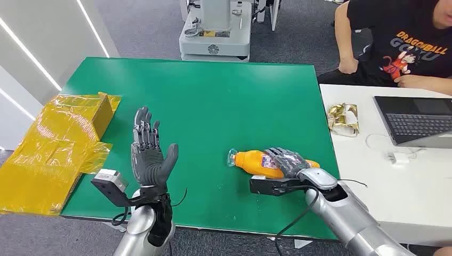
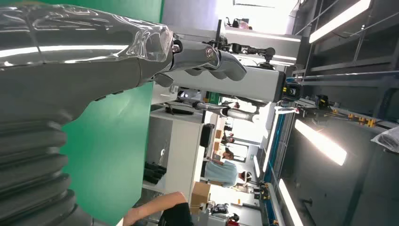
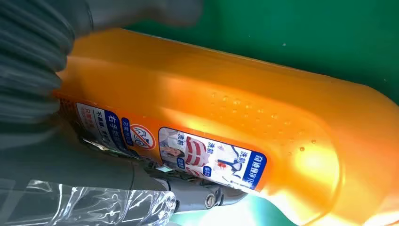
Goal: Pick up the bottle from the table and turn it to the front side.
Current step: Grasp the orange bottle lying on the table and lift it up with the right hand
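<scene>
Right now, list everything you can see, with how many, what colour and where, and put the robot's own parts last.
Bottle: one, orange with a clear cap, lying on its side at the table's near right.
Table: one, green, in front of the robot.
Wrapped box: one, yellow film, at the green table's left edge.
Desk: one, white, right of the green table.
Laptop: one, dark grey, on the desk.
Gold wrapper: one, crumpled, on the desk.
Charger: one, white, on the desk.
Person: one, black shirt, seated behind the desk.
Left hand: raised, fingers spread, holding nothing.
Right hand: wrapped over the bottle.
</scene>
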Robot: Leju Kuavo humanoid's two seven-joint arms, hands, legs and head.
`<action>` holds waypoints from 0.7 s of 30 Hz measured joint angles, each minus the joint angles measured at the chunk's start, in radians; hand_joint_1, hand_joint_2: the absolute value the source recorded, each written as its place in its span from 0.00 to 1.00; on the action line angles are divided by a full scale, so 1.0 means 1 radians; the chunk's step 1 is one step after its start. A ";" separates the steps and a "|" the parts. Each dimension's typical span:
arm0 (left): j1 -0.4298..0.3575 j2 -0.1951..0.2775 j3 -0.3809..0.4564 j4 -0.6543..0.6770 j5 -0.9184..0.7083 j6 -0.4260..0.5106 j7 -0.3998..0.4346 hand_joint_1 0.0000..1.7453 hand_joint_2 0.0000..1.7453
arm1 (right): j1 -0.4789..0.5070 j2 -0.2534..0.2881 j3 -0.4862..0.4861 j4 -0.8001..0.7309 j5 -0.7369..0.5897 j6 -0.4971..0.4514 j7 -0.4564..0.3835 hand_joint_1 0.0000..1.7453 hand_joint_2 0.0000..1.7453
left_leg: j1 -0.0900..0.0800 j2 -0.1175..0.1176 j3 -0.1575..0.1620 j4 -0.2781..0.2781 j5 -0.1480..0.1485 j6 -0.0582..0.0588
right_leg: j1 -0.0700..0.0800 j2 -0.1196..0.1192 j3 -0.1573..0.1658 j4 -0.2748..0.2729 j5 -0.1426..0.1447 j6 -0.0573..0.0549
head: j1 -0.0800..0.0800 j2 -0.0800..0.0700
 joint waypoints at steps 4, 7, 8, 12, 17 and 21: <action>0.000 0.000 0.000 0.000 0.003 0.002 0.000 0.00 1.00 | 0.001 -0.002 0.000 -0.005 0.002 -0.008 -0.008 1.00 1.00 | 0.000 0.000 0.000 0.000 0.000 0.000 | 0.000 0.000 0.000 0.000 0.000 0.000 | 0.000 0.000; 0.000 0.000 0.000 0.000 0.005 0.005 0.000 0.00 1.00 | 0.005 -0.002 0.000 -0.009 0.010 -0.031 -0.009 1.00 1.00 | 0.000 0.000 0.000 0.000 0.000 0.000 | 0.000 0.000 0.000 0.000 0.000 0.000 | 0.000 0.000; 0.000 0.000 0.000 0.000 0.007 0.005 0.000 0.00 1.00 | 0.008 -0.001 0.000 -0.010 0.013 -0.044 -0.010 1.00 1.00 | 0.000 0.000 0.000 0.000 0.000 0.000 | 0.000 0.000 0.000 0.000 0.000 0.000 | 0.000 0.000; 0.000 0.000 0.000 0.000 0.008 0.009 0.000 0.00 1.00 | 0.027 0.005 -0.006 -0.017 0.019 -0.098 -0.024 1.00 1.00 | 0.000 0.000 0.000 0.000 0.000 0.000 | 0.000 0.000 0.000 0.000 0.000 0.000 | 0.000 0.000; 0.000 0.000 0.000 0.000 0.011 0.018 -0.003 0.00 1.00 | 0.058 0.035 -0.038 -0.029 0.029 -0.223 -0.015 1.00 1.00 | 0.000 0.000 -0.001 0.000 0.000 0.000 | 0.000 0.000 -0.001 0.001 0.000 0.000 | 0.000 0.000; 0.000 0.000 0.000 0.000 0.014 0.030 -0.008 0.00 1.00 | 0.087 0.083 -0.090 -0.068 0.030 -0.382 0.009 1.00 1.00 | 0.000 0.000 -0.001 0.000 0.000 0.000 | 0.000 0.000 -0.001 0.001 0.000 0.000 | 0.000 0.000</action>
